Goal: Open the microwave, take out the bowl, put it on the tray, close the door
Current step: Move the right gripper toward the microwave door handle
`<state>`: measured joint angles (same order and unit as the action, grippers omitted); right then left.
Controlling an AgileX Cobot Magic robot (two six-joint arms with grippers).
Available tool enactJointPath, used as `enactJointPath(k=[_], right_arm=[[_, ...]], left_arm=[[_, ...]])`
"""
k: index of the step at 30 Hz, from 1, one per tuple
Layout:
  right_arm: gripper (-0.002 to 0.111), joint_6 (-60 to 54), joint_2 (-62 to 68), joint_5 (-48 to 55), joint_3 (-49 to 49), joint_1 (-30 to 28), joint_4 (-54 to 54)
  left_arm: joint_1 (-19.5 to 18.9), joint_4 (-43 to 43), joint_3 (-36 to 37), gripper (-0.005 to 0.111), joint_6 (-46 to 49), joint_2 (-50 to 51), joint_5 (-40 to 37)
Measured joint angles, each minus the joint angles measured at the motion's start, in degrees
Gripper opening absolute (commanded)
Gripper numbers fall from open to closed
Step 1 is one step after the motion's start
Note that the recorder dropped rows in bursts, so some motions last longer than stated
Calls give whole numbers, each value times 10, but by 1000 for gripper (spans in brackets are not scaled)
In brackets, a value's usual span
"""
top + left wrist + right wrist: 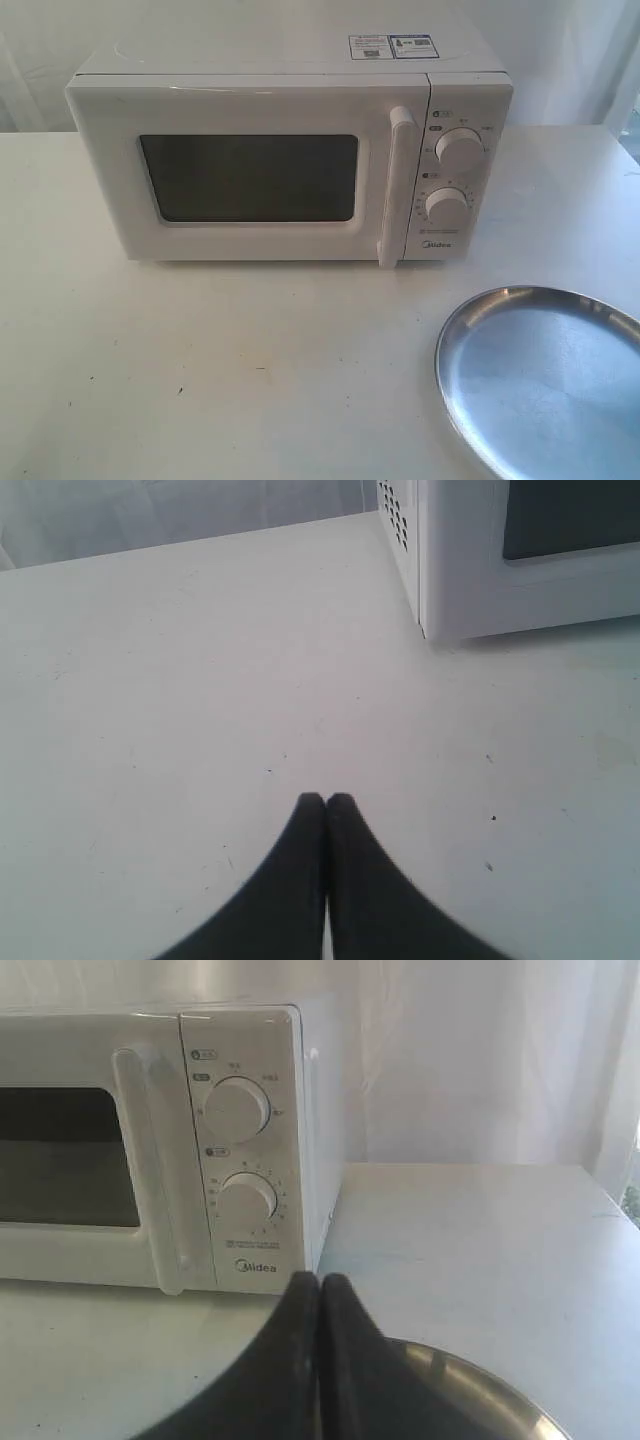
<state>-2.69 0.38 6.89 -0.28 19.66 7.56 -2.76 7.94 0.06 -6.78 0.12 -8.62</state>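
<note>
The left jaws are pressing together, their 2 dark tips meeting with no gap, and they are holding nothing. They are hanging over the bare white surface [180, 680]. Ahead of them and off to one side, well apart, the microwave [460, 570] is standing on that surface. From these jaws only its lower front corner is showing, with a side wall carrying small vent holes [395, 515] and a piece of the dark window [570, 515].

The right jaws are also pressing together, tip against tip, and they are gripping nothing. Ahead of them the control panel of the microwave is facing them: 2 round white knobs [236, 1110], one above the other, and the "Midea" logo [255, 1268] under these. Just beside the panel, the tall handle [150, 1170] is running up the door [60, 1250]. The tray [470, 1395] is lying below and just ahead of these jaws, and part of its rim is hiding behind them. Whether the jaws are touching it, I cannot tell.

The door is sitting shut, flush with the front of the microwave. Its window is looking dark, and the bowl cannot be made out through it. The tray is resting flat on the surface, near the knob side of the microwave but apart from it. 2 small stickers [390, 46] are sitting on the top of the microwave, far ahead of both jaws.
</note>
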Motion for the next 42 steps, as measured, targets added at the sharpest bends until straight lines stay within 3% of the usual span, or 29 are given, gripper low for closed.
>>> enactJointPath(k=[7,10,13,20,24,31,34,42], right_arm=[[0,0,0,-4,0,0,0],[0,59,0,-98,2,0,1],[0,222,-1,-234,2,0,2],[0,282,-1,-365,2,0,0],[0,310,27,-401,-24,0,-87],[0,380,292,-429,-208,0,-383],[0,351,447,-459,-254,0,-436],[0,266,784,-597,-264,-12,-473]], left_arm=[[0,0,0,0,0,0,0],[0,0,0,0,0,0,0],[0,0,0,0,0,0,0],[0,0,0,0,0,0,0],[0,0,0,0,0,0,0],[0,0,0,0,0,0,0],[0,0,0,0,0,0,0],[0,0,0,0,0,0,0]])
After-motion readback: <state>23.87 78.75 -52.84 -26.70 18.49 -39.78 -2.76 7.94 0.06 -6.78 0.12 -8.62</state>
